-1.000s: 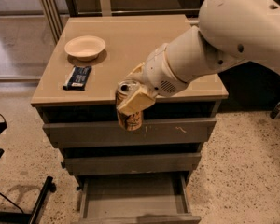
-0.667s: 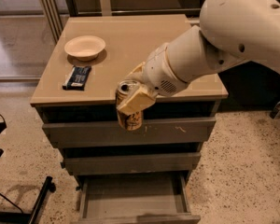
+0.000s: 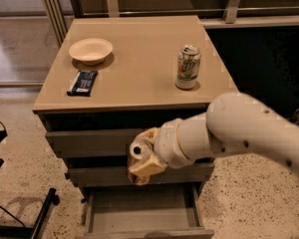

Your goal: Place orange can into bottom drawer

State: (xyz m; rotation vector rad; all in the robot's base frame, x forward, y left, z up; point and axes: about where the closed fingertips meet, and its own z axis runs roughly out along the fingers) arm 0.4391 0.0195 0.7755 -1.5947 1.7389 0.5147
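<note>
Nearest, at the bottom edge of the scene: the bottom drawer (image 3: 139, 213), a shallow grey-brown box with a plain flat front, pulled out toward the near side, grey interior showing. Just above and slightly behind it, in front of the closed grey-brown middle drawer front (image 3: 94, 176): the two-finger gripper (image 3: 143, 162) at the end of a thick white arm (image 3: 239, 128) reaching in from the right, tan fingers (image 3: 150, 167) clamped around the orange can (image 3: 138, 150). Held in the air over the left-of-centre part of the open drawer, not inside it and not touching it. Tilted, with the round silver top turned up and toward the near side. Body mostly wrapped by the fingers, with only a small dark-and-gold patch peeking out below them. Higher up, the closed grey-brown top drawer front (image 3: 89, 142). Farther back, the flat tan cabinet top (image 3: 139, 78). At its near left, a dark flat rectangular snack packet (image 3: 82, 82). To the right, well apart, an upright white-and-green soda can (image 3: 188, 66). At the far left, a shallow round cream bowl (image 3: 90, 50).
</note>
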